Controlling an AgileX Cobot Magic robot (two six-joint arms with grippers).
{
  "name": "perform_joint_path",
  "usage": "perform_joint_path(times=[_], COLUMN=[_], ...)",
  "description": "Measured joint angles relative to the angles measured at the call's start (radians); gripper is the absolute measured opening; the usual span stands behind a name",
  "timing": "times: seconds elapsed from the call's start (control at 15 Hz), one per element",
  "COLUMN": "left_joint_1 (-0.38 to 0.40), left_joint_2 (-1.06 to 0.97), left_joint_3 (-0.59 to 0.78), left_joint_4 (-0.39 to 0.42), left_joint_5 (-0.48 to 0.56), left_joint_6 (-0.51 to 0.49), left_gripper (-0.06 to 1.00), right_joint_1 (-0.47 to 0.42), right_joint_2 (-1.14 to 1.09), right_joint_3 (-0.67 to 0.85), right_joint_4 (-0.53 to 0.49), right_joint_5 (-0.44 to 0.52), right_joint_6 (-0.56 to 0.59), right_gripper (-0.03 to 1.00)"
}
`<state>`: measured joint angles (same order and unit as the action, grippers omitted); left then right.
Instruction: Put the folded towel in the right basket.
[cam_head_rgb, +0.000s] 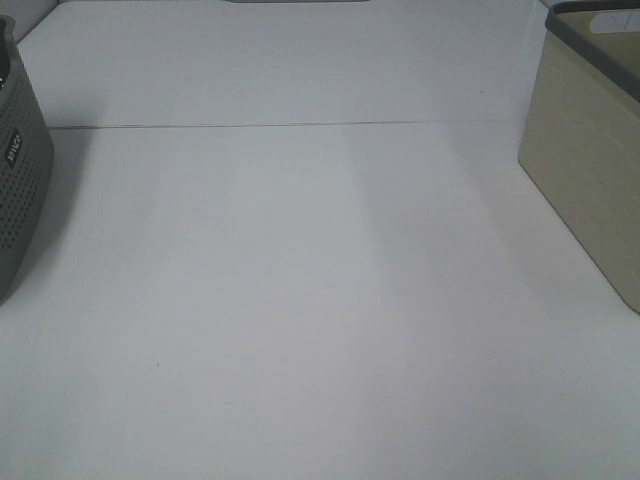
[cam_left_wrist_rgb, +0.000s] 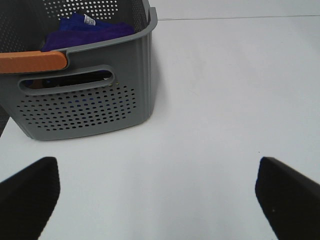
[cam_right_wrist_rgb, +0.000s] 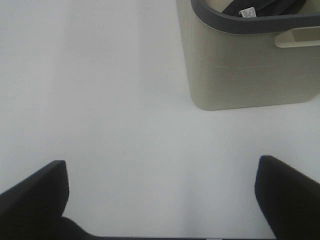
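A purple towel (cam_left_wrist_rgb: 87, 30) lies bunched inside the grey perforated basket (cam_left_wrist_rgb: 90, 107), with a small white label showing on its upper edge; whether it is neatly folded cannot be told from the left wrist view. An orange handle (cam_left_wrist_rgb: 32, 62) spans the near rim of that basket, just above an oblong grip slot in its wall. The basket stands on the white table (cam_head_rgb: 320, 300), at the table's left edge in the high view, where only a corner of it (cam_head_rgb: 20, 170) shows.

The left gripper (cam_left_wrist_rgb: 157, 192) hangs above bare table just in front of the grey basket, its two dark fingers (cam_left_wrist_rgb: 27, 195) spread wide apart with nothing between them.

The beige basket (cam_head_rgb: 585, 180) with a dark grey rim (cam_right_wrist_rgb: 250, 22) stands at the table's right edge, well apart from the grey one. Inside it, the right wrist view shows a dark cloth item with a white tag (cam_right_wrist_rgb: 246, 12); its kind cannot be made out.

The right gripper (cam_right_wrist_rgb: 160, 192) is over open table near the beige basket, its fingers (cam_right_wrist_rgb: 287, 192) likewise set wide and holding nothing.

A thin seam line (cam_head_rgb: 290, 126) crosses the table between the two baskets. Neither arm shows in the high view.
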<state>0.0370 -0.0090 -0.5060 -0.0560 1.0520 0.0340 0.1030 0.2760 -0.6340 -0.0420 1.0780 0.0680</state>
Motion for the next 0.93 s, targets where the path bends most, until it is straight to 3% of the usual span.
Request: perform_joint_path(times=[0.27,0.93], left_joint_1=[0.0,0.0], left_joint_2=[0.0,0.0], left_joint_3=[0.0,0.0], left_joint_4=[0.0,0.0], left_joint_5=[0.0,0.0], left_joint_6=[0.0,0.0], left_gripper=[0.99,0.99], right_joint_1=[0.0,-0.004], right_joint_2=[-0.273,-0.279], right_joint_3=[0.144,0.178], right_joint_4=[-0.011,0.054], right_joint_5=[0.002,0.025], right_joint_6=[0.0,-0.078], right_gripper=[0.97,0.96])
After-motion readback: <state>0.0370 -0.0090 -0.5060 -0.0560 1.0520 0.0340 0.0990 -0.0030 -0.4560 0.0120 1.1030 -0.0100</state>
